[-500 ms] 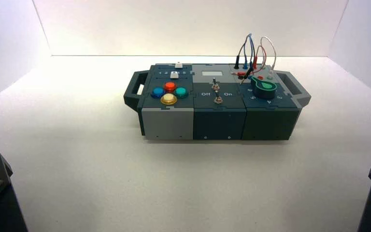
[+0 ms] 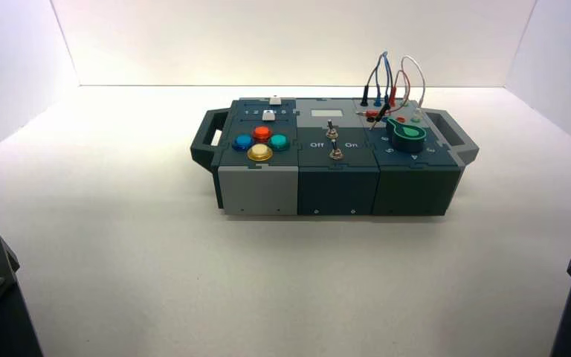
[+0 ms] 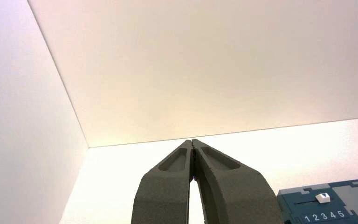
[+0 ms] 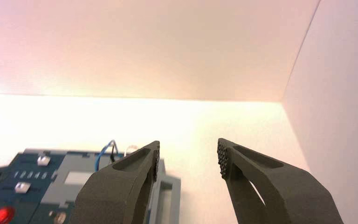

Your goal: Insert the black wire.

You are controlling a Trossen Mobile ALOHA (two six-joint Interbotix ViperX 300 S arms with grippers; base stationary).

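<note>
Box (image 2: 334,190) sits on the counter (image 2: 282,282), nearer the far edge (image 2: 156,86) than the arms, a little right of the middle. A grey handle on each end.

Black wire (image 2: 372,74): at the box's far right part, above the panel. One black plug (image 2: 364,97) stands upright at the far edge, leftmost of the plugs there. The lead loops up and over; the other black plug (image 2: 383,111) hangs tilted above the panel, its pin slanting down toward the robot, just left of the green knob (image 2: 406,135).

Blue wire (image 2: 386,56) arches close beside it. Red wire (image 2: 407,74) loops to the right; one red plug (image 2: 392,97) upright, another red plug (image 2: 375,114) lying roughly level, pin to the left. White wire (image 2: 415,61) arches farthest right.

Left part of box: red button (image 2: 262,132), blue button (image 2: 243,142), green button (image 2: 279,141), yellow button (image 2: 259,152) in a cluster; two white sliders (image 2: 268,115) beyond them, digits 1 to 5 between. Middle: pale display (image 2: 326,113), two metal switches (image 2: 335,152) nearer the robot.

Left gripper (image 3: 192,141): over the counter, left of the box, closed, tips together, nothing held. Right gripper (image 4: 189,156): over the counter on the right side, wide open, nothing between the fingers. Both well apart from the wires.
</note>
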